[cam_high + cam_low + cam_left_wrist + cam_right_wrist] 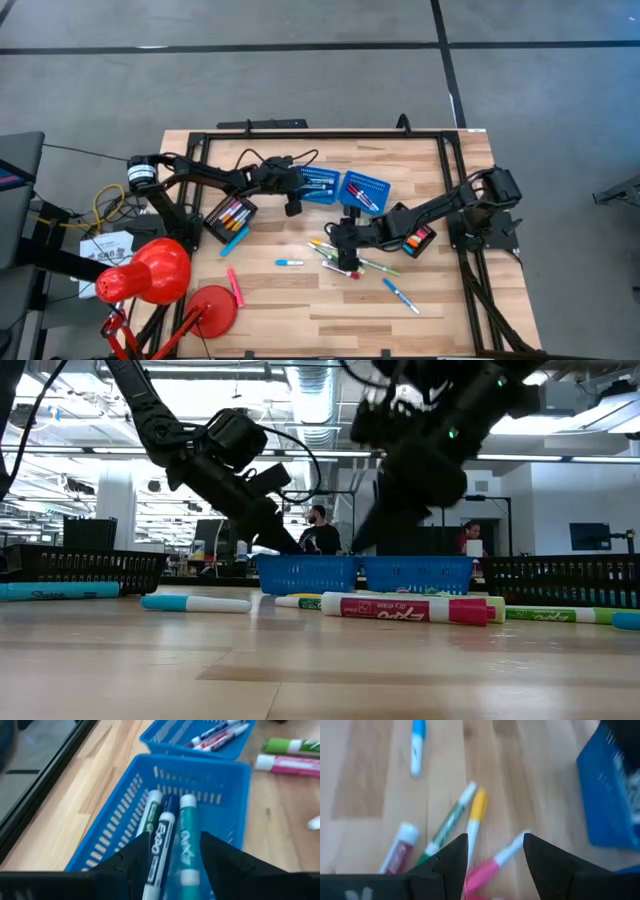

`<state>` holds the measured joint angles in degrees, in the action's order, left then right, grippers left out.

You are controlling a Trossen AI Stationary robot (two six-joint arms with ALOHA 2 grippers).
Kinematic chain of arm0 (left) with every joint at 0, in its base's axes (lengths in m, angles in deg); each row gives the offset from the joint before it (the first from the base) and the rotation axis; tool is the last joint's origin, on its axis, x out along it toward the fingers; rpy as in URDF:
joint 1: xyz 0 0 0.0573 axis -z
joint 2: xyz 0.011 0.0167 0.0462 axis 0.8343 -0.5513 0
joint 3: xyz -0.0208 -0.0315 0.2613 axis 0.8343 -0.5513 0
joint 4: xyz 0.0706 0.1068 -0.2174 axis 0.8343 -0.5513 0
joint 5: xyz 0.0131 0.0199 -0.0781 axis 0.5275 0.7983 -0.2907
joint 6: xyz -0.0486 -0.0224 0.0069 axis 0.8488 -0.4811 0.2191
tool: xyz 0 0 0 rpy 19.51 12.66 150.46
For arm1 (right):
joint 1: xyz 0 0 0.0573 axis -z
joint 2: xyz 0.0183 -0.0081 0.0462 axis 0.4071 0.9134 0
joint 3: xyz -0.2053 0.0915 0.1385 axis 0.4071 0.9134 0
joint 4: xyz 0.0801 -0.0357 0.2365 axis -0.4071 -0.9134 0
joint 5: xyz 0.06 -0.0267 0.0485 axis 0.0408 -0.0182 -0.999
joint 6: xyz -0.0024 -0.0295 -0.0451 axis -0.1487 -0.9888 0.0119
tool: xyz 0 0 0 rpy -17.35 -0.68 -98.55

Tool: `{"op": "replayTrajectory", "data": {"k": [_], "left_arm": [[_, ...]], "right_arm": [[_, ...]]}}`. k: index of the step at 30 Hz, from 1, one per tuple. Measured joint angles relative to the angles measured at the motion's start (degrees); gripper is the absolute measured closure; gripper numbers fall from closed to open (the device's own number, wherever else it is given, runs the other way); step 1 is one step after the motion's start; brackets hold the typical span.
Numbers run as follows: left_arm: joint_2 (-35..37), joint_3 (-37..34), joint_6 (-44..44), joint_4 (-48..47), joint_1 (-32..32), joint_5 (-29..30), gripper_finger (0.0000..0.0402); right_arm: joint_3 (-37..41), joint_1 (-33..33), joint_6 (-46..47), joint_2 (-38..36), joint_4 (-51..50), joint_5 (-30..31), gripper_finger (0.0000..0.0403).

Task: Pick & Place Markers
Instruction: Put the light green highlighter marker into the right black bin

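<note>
Two blue perforated baskets (318, 183) (363, 190) stand side by side at the table's middle. My left gripper (175, 840) hangs open just above the left basket (120, 820). In it lie a green, a blue and a teal marker (187, 840) side by side, showing between the fingers. Nearer the table's front, my right gripper (495, 840) is open above a loose pile of markers (345, 258) on the wood. A yellow one (476, 815), a green one (447, 827) and a pink one (492, 865) lie below its fingers.
Small black trays with markers stand at the left (230, 215) and the right (418, 238). Single markers lie apart on the wood (290, 262) (400, 295) (235, 285). A red lamp (150, 272) stands at the front left corner. A black frame (320, 135) borders the table.
</note>
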<state>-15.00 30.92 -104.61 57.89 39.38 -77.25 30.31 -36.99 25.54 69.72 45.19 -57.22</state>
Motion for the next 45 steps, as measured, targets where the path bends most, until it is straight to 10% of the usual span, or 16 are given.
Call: {"op": "replayTrajectory", "data": {"k": [8,29,45], "left_arm": [[0.0,0.0,0.1,3.7,1.4,0.0,0.0236],[0.1,0.4,-1.4,17.6,1.2,0.0,0.0238],[0.1,0.4,-1.4,19.9,1.3,0.0,0.0238]], "right_arm": [[0.0,-0.3,14.0,0.7,-4.7,-12.4,0.0221],[-0.1,-5.3,16.3,5.7,-6.6,-6.7,0.0225],[-0.2,-4.3,11.6,4.9,-5.8,-6.9,0.0351]]}}
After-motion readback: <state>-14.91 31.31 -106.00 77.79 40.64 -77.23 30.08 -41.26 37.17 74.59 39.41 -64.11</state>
